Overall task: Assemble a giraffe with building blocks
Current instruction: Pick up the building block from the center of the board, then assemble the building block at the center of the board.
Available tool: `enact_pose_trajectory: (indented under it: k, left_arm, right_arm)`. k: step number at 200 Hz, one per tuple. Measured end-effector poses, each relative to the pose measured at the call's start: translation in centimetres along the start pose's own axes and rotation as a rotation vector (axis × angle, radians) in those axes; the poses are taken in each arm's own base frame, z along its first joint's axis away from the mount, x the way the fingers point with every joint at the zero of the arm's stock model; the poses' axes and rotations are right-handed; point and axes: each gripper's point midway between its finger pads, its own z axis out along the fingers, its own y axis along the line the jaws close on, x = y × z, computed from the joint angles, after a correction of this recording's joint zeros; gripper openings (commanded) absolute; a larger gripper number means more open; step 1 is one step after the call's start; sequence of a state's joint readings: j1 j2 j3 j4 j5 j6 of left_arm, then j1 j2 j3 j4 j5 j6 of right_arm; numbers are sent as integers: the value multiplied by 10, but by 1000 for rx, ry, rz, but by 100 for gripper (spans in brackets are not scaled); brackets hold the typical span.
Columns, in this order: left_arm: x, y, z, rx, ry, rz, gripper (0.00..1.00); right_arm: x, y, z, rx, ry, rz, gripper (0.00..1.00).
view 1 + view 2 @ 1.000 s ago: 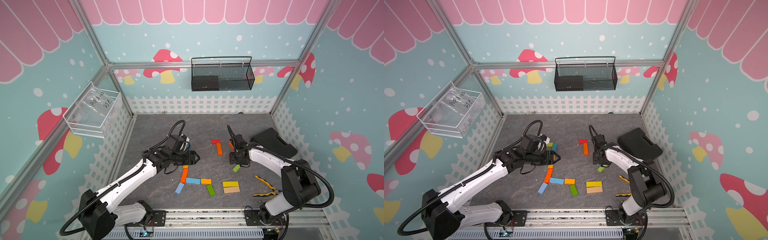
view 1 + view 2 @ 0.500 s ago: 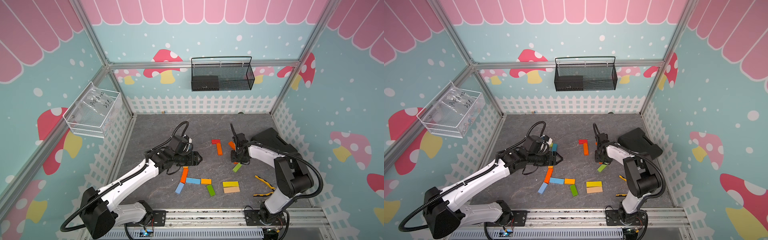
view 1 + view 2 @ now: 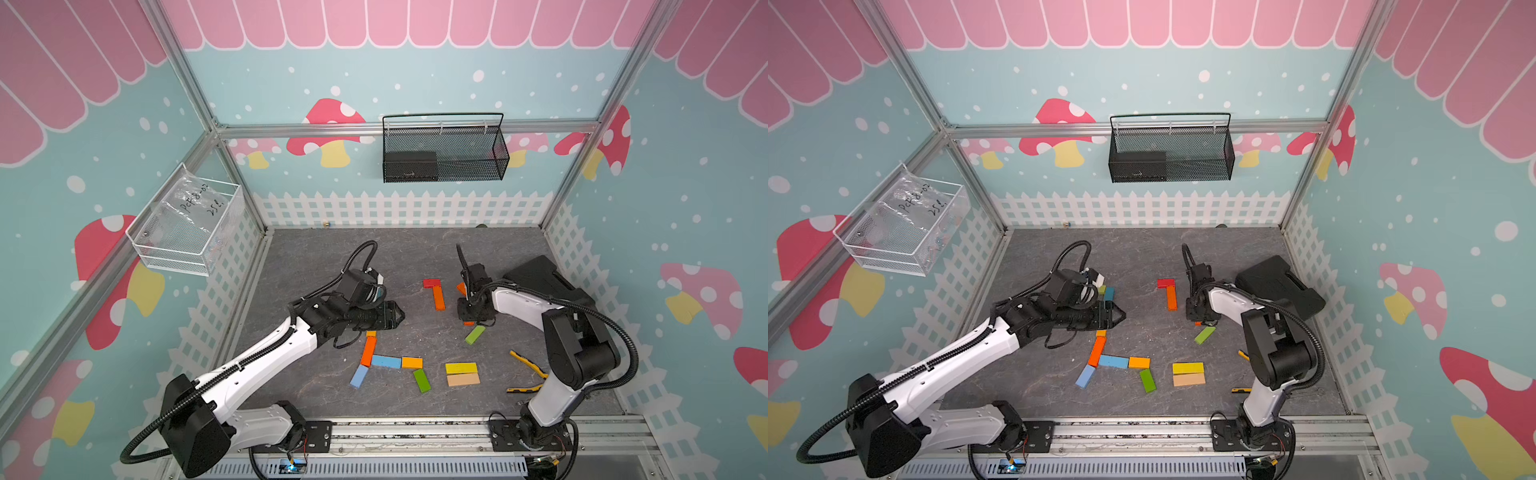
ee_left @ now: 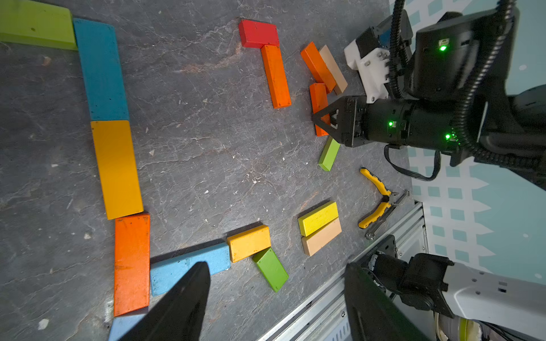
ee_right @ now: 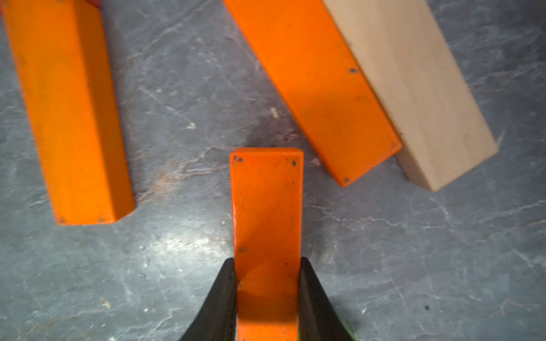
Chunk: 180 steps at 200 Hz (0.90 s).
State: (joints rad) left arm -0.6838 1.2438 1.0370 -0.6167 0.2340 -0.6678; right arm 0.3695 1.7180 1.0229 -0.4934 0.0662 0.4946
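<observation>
Your right hand [image 5: 267,262] is closed on an orange block [image 5: 266,203]. The two black fingers [image 5: 221,298] press on its long sides, near the end that faces the front edge of the worktop [image 3: 316,266]. The long axis of this block runs from front to back, and its free end points to the back edge. The block is between the centre of the worktop and the right edge. In both top views the hand covers nearly all of it. I cannot tell if the block is lifted or rests on the surface.

Beside it, toward the centre, a second orange block [image 3: 438,298] lies almost parallel. A red block [image 3: 431,284] touches its back end, and together they make an L. Toward the back, a third orange block [image 5: 310,88] and a tan block [image 5: 413,88] lie side by side, touching, both turned diagonally. Just in front of the hand, a green block [image 3: 475,334] also lies diagonally.

Your left hand [image 4: 276,267] is near the centre of the worktop. Its jaws are wide apart and it holds nothing.
</observation>
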Motion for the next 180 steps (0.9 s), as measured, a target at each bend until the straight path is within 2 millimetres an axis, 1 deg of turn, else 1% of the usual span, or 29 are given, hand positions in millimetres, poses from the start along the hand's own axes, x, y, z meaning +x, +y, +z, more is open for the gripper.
enact_pose_trajectory:
  k: [28,47,78,125,165,180]
  left_arm:
    - [0,1,-1,-8,0,4,75]
    - [1,2,-2,-10,0,8,75]
    - [0,2,-7,-9,-9,17,75]
    - [-2,3,-12,-11,-22,15,75]
    - [-2,4,-14,-14,-23,18,75]
    - [-3,4,-14,-12,-26,18,75]
  right_arm:
    - [4,26,-14,-35,-18,-39,14]
    - [8,37,-22,-52,-21,-45,15]
    - [14,44,-26,-61,-21,-34,14]
    - [36,59,-24,-72,21,-45,16]
    - [55,58,-17,-62,65,-29,15]
    - [58,58,-16,-62,72,-23,16]
